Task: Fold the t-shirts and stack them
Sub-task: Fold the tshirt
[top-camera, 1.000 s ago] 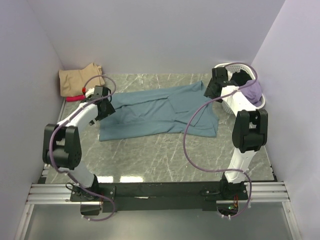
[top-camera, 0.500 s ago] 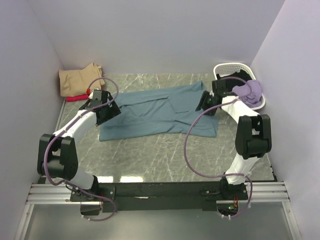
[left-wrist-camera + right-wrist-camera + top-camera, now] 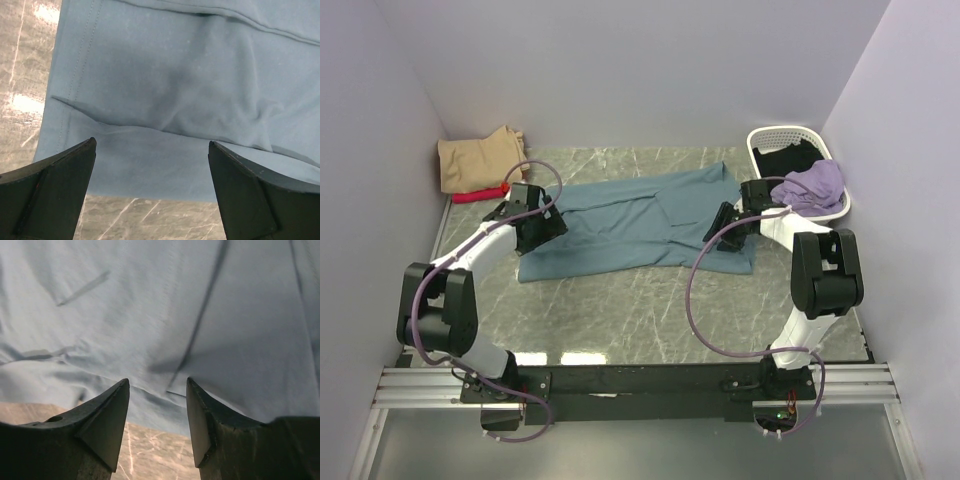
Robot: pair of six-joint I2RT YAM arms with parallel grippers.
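Note:
A large teal-blue t-shirt (image 3: 640, 225) lies spread flat across the middle of the table. My left gripper (image 3: 542, 228) hovers over its left end, open wide. In the left wrist view the left gripper (image 3: 151, 142) straddles the shirt's (image 3: 175, 85) near hem with nothing between the fingers (image 3: 55, 195). My right gripper (image 3: 718, 228) hangs over the shirt's right part. In the right wrist view the right gripper (image 3: 157, 381) is open, and the shirt's (image 3: 160, 305) edge shows below the gap. Tan (image 3: 475, 160) and red (image 3: 480, 195) t-shirts lie at the back left. Lilac (image 3: 812, 185) and black (image 3: 790, 158) ones sit in the basket.
A white lattice basket (image 3: 760, 140) stands at the back right against the wall. Lilac walls close in the table on the left, back and right. Bare marbled tabletop (image 3: 650, 310) stretches between the shirt and the arm bases.
The right gripper has swung from the basket down and left onto the teal shirt's right part. The left gripper has shifted right over the shirt's left end.

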